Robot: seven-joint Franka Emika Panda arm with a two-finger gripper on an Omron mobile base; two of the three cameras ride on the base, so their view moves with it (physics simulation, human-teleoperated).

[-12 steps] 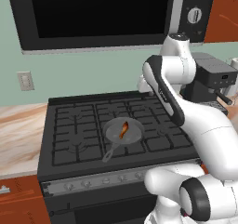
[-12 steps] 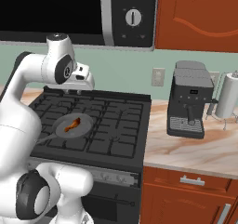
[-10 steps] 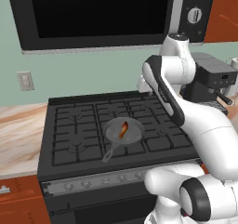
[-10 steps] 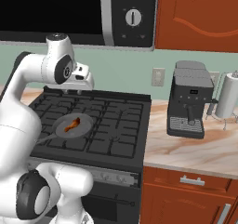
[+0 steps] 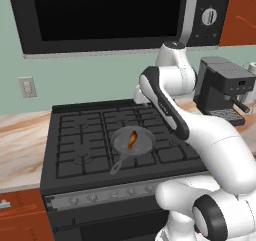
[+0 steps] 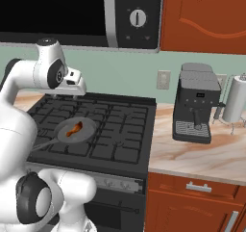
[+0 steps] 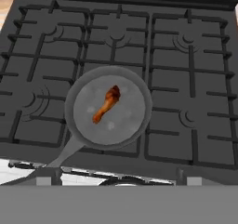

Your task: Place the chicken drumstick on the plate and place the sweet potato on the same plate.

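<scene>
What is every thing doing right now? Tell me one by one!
chicken drumstick: lying in the frying pan, not picked up.
frying pan: sitting on the stove grates, handle toward the front edge.
stove: no flames showing on the burners.
gripper: up above the back of the stove, open, holding nothing.
coffee machine: standing upright on the counter beside the stove.
paper towel roll: standing upright.

I am looking at my robot's arm (image 5: 200,135): glossy white, rounded shells joined in thick curved segments, with dark grey bands showing at the joints. A white disc with a dark grey rim is capping the lowest joint. The wrist block is ending in white, boxy housing.
</scene>
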